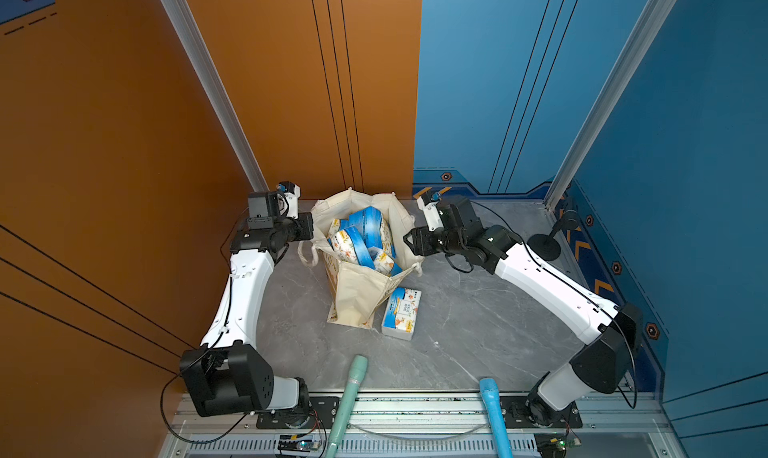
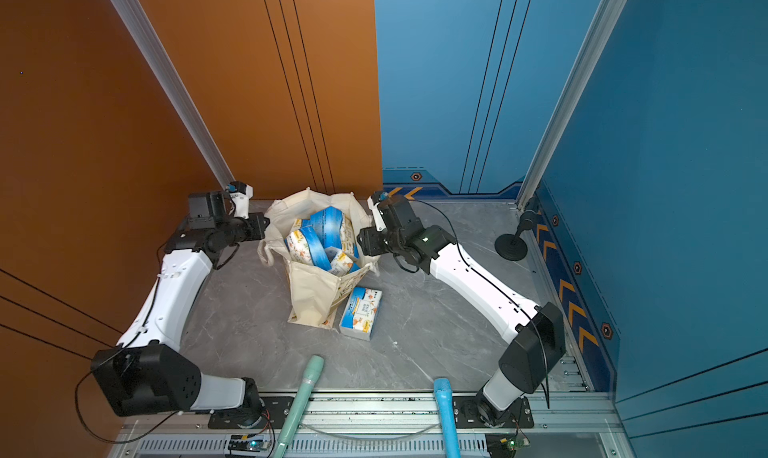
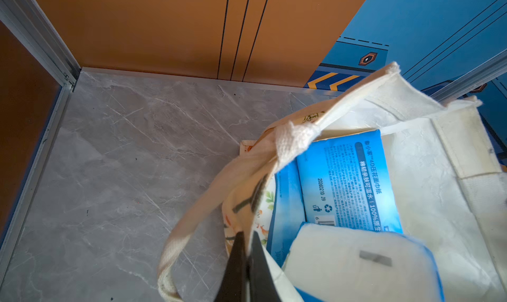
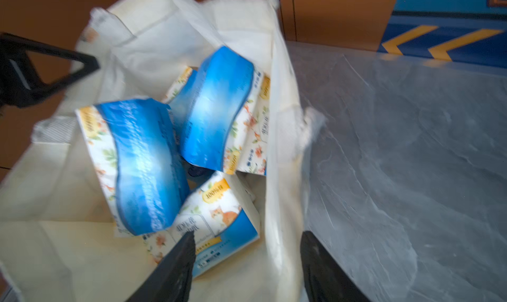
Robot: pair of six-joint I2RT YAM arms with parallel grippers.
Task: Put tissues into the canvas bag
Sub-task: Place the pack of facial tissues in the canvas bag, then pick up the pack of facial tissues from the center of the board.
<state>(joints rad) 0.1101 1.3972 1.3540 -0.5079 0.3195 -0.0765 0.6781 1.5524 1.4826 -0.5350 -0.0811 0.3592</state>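
On the grey table [image 1: 478, 323], the canvas bag [image 1: 357, 298] stands open near the back wall, with several tissues [image 1: 361, 235] piled crookedly inside. One more pack [image 1: 401, 312] lies flat on the table just beside the bag's base. The left gripper [image 3: 247, 236] is pinched together on the bag's rim. The right gripper [image 4: 247, 234] has its jaws apart, straddling the opposite wall.

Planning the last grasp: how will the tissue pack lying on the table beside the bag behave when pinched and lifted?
The tissue pack probably squashes under the jaws: packs in the canvas bag look dented. Its glossy wrap may slip. Lying flat, it shouldn't roll.
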